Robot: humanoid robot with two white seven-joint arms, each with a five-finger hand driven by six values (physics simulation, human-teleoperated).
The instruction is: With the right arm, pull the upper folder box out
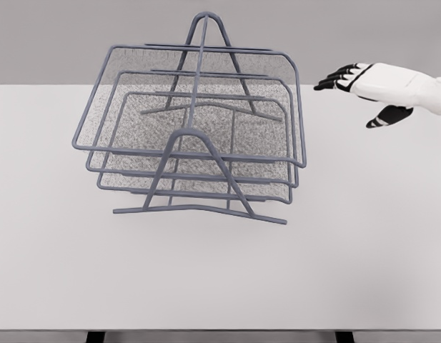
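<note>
On the white desk (206,286), left of centre: one grey wire rack (199,207) stacking three mesh folder boxes, all holding nothing, upper folder box (191,100) topmost, long axis left to right, tilted. Farther back at right, apart from the rack: right hand (349,77), fingers spread, gripping nothing.

One rack (199,207), three trays (191,100), one robot hand (370,89), one table (220,279).
</note>
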